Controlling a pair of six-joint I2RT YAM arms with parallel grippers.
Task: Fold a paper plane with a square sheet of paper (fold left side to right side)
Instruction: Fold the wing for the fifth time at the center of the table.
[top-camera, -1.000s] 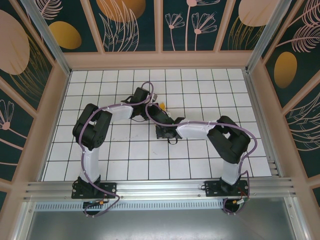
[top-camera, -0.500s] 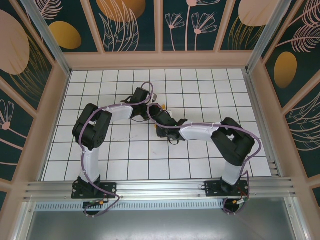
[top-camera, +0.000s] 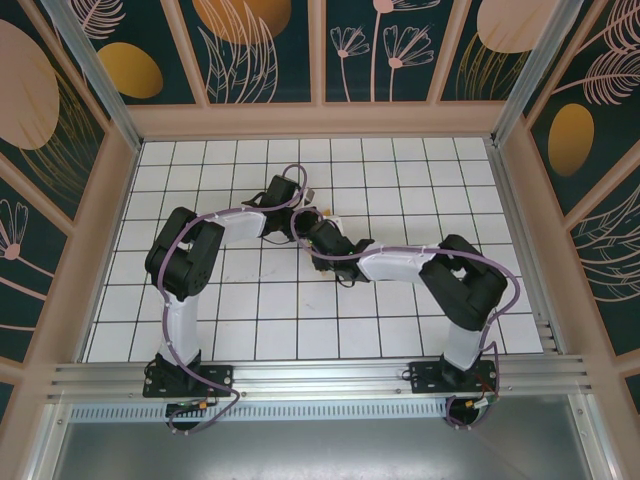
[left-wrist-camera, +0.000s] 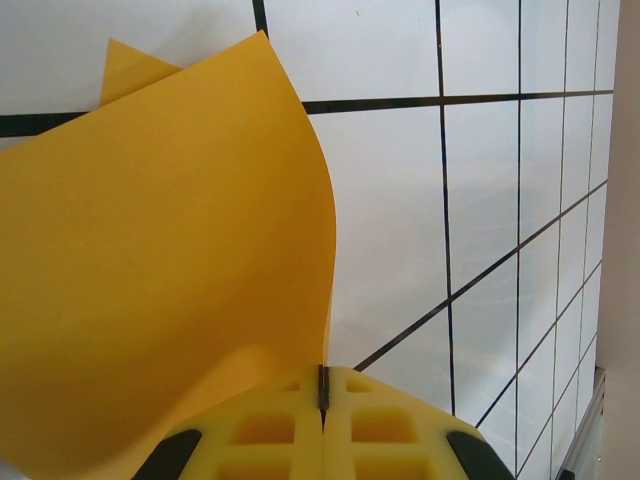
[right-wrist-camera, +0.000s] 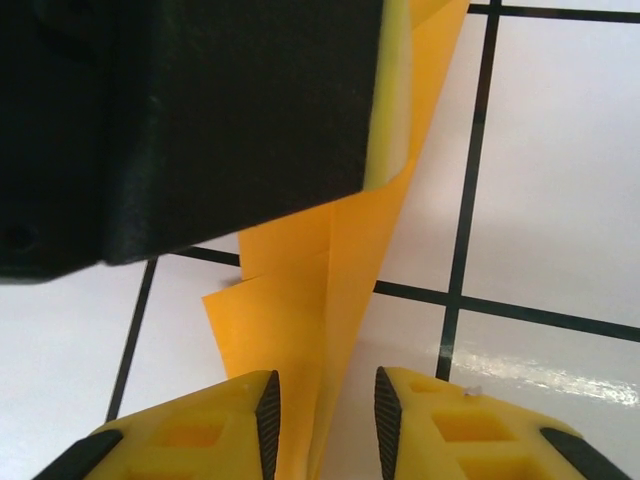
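Note:
The orange-yellow sheet of paper is folded into layers and curves up from the white tiles. My left gripper is shut on its edge, with the yellow fingers pressed together on the paper. In the right wrist view the folded paper runs as a narrow layered strip with a long crease. It passes between the fingers of my right gripper, which is open with a gap at each pad. From above, the left gripper and right gripper meet mid-table, covering most of the paper.
The black body of the left gripper looms just beyond the right fingers. The floor is white tiles with dark grid lines. Wooden-framed patterned walls close off the far and side edges. Purple cables loop over both arms.
My right gripper has barely moved, still next to the left gripper, and its jaws have opened around the folded paper. The left gripper kept its grip and place.

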